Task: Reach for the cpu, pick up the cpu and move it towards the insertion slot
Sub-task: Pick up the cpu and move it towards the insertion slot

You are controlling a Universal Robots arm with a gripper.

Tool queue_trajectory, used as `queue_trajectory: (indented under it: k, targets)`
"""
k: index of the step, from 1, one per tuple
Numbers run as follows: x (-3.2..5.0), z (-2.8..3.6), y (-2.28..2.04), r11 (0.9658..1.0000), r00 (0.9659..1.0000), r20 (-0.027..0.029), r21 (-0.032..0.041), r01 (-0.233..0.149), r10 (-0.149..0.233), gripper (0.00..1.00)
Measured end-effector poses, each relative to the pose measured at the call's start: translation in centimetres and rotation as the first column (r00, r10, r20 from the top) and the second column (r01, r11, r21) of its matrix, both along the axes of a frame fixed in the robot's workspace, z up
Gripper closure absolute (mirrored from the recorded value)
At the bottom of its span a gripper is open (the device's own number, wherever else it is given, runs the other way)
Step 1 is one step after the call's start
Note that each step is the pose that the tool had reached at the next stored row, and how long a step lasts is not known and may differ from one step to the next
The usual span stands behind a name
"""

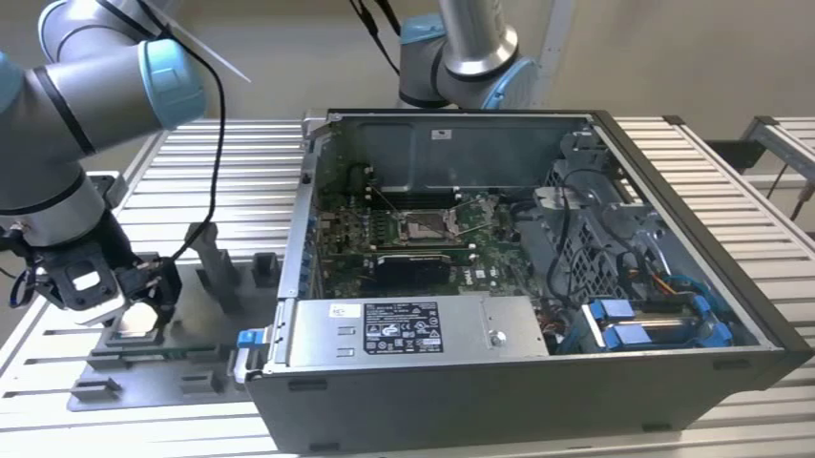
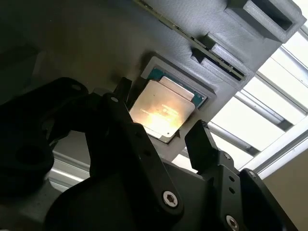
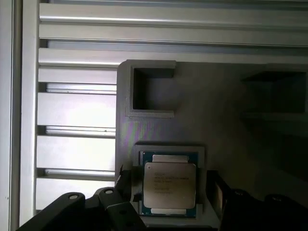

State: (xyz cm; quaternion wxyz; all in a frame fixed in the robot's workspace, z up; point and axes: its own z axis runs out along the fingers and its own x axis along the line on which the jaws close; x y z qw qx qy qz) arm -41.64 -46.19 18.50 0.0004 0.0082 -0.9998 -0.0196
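Small, thin, silvery-faced square cpu lying flat in a recess of the grey plastic fixture. The black two-fingered gripper is spread wide, one finger flanking each side of the chip. The silver-framed insertion slot lies well apart, inside the open dark computer case.

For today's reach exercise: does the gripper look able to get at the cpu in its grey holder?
Probably yes. The gripper hangs over the cpu, open, a finger either side, and nothing covers the chip. Only the grey holder's low rim around it might hinder the fingers.
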Motion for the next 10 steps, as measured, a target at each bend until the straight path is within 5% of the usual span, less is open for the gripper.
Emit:
queue_trajectory:
  k: [4, 5, 10]
  targets:
    - [0.0, -0.02, 0.0, 1.0, 1.0, 0.0, 0.0, 0.0, 0.0, 0.0]
    - [0.0, -0.02, 0.0, 1.0, 1.0, 0.0, 0.0, 0.0, 0.0, 1.0]
    - [0.0, -0.04, 0.0, 1.0, 1.0, 0.0, 0.0, 0.0, 0.0, 1.0]
